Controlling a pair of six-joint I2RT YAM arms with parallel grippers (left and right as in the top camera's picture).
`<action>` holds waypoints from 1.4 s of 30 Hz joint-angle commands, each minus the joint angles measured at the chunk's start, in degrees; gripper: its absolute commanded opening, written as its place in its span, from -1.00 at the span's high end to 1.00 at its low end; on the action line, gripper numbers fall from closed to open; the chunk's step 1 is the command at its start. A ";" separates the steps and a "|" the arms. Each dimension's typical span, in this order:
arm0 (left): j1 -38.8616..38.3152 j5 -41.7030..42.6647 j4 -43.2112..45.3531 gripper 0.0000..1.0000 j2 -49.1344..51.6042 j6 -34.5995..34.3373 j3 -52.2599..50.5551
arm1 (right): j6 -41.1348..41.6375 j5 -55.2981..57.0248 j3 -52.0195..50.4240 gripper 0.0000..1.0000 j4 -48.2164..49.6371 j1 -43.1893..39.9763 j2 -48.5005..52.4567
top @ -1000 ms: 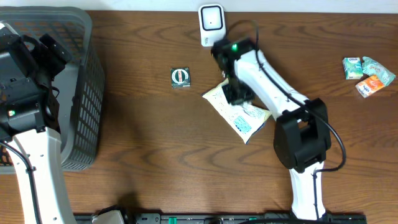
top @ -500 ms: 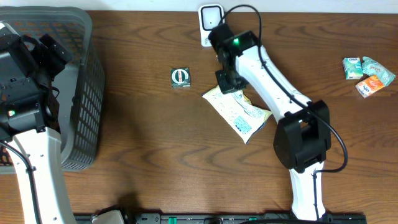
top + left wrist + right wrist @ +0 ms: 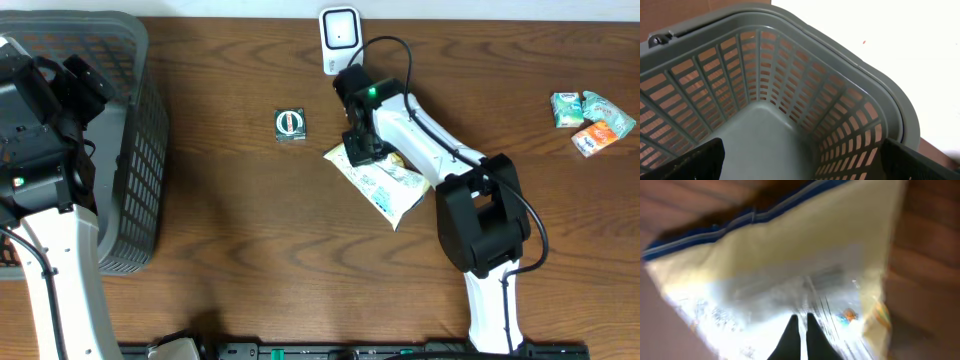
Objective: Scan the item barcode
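Near the middle of the surface (image 3: 250, 250), seen from overhead, the pale yellow pouch (image 3: 392, 185) lies flat with the right tool (image 3: 362, 148) down on its far corner. The white scanner (image 3: 339, 38) stands at the far edge, and a green packet (image 3: 290, 124) lies apart toward the left edge. From the left wrist, the left tool (image 3: 810, 162) hangs wide open and empty over the grey basket (image 3: 850, 75). From the right wrist, blurred, the right tool's fingers (image 3: 790, 337) are closed together against the pouch; whether they pinch its film I cannot tell.

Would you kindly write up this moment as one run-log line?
right gripper: shut on pouch | left gripper: open over basket | pouch: short of scanner | scan: not yet done
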 commanded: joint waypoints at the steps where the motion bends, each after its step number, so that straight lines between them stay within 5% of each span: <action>1: 0.26 -0.13 0.00 -0.96 0.11 0.57 0.90 | -1.99 1.68 8.63 0.98 -5.33 -0.22 -0.28; 11: 0.26 -0.13 0.00 -0.96 0.11 0.57 0.90 | -3.08 1.01 12.48 0.90 -23.78 -0.66 -0.22; 25: 0.26 -0.11 0.00 -0.96 0.11 0.57 0.90 | 1.42 0.52 -8.20 0.98 -14.43 -0.50 -0.20; 38: 0.26 -0.13 0.00 -0.96 0.11 0.57 0.90 | 0.94 0.59 5.31 0.98 -17.86 -0.50 -0.22; 42: 0.26 -0.13 0.00 -0.95 0.11 0.57 0.90 | -0.15 0.55 6.47 0.65 -16.22 -0.50 -0.22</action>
